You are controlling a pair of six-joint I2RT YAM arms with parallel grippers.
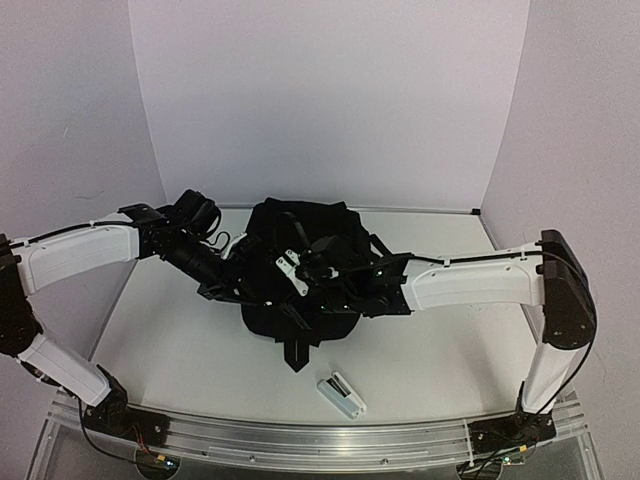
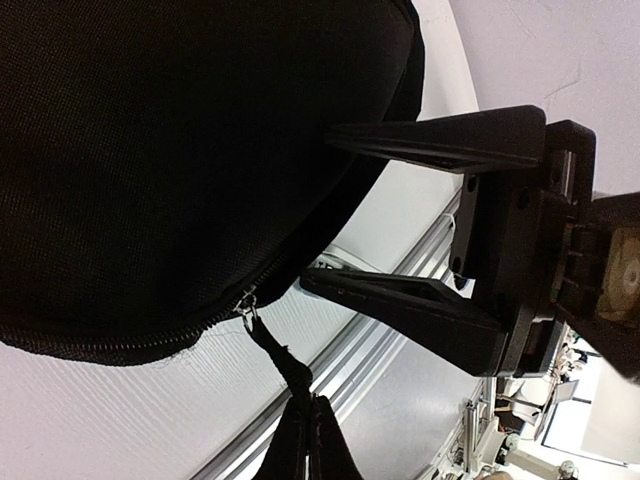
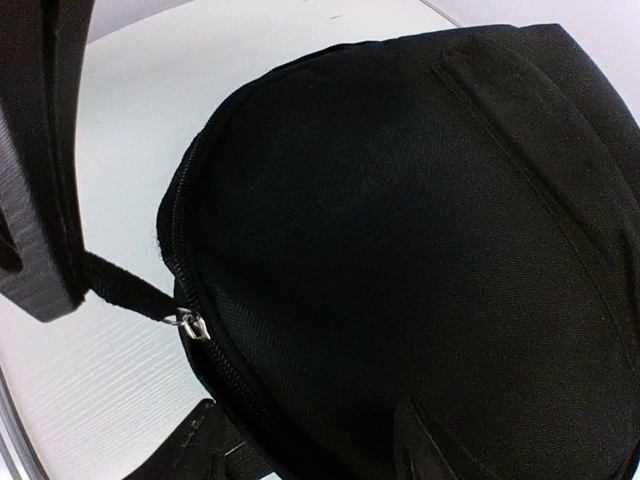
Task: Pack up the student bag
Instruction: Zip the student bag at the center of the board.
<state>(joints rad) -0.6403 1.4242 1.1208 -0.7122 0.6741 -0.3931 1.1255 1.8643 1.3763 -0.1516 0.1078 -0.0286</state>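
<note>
The student bag [image 1: 300,250] is a large black fabric backpack lying mid-table; it fills the left wrist view [image 2: 150,150] and the right wrist view [image 3: 400,220]. Its zipper slider [image 2: 247,300] sits on the bag's near rim, with a black pull strap [image 2: 275,355] hanging from it. My left gripper [image 2: 308,405] is shut on that strap; it shows at the bag's near edge in the top view [image 1: 295,352]. My right gripper [image 3: 305,430] is open, one jaw on either side of the bag's rim beside the slider [image 3: 190,325]. It also shows in the left wrist view [image 2: 320,205].
A small white flat object [image 1: 340,393] lies on the table near the front rail [image 1: 320,445], well in front of both my grippers. White walls enclose the table on three sides. Bag straps [image 1: 375,245] trail to the right.
</note>
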